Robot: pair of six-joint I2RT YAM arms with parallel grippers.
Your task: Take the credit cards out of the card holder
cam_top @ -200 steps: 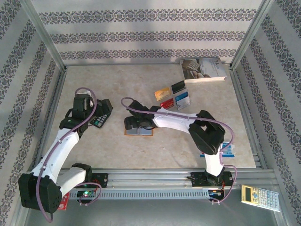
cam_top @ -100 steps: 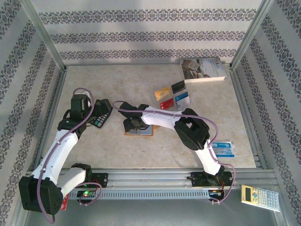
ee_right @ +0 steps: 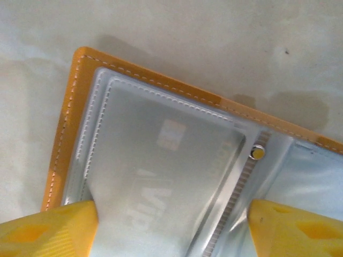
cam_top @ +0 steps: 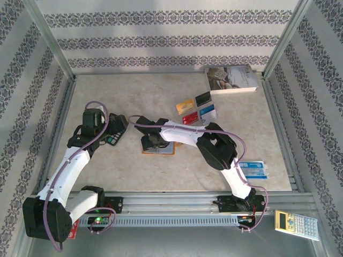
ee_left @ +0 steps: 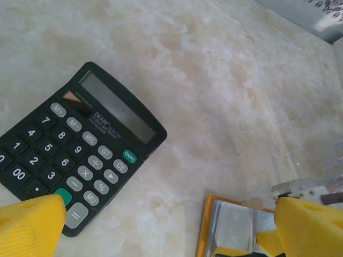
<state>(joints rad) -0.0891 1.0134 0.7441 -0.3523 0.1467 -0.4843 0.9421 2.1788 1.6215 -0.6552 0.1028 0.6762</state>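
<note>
The calculator [ee_left: 80,147] says DEXIN. A card [ee_right: 161,176] in the card holder [ee_right: 69,107] reads VIP, blurry through a cloudy pocket. The left gripper [ee_left: 171,222] and right gripper [ee_right: 171,219] both gape wide, holding nothing.

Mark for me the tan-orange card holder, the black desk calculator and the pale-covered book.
Tan-orange folding card holder with blue-grey lining [ee_right: 161,160]: right wrist view, on its clear inner pocket.
Black desk calculator [ee_left: 80,147]: left wrist view, on its keypad.
Pale-covered book [cam_top: 231,78]: top external view, on its cover.
</note>
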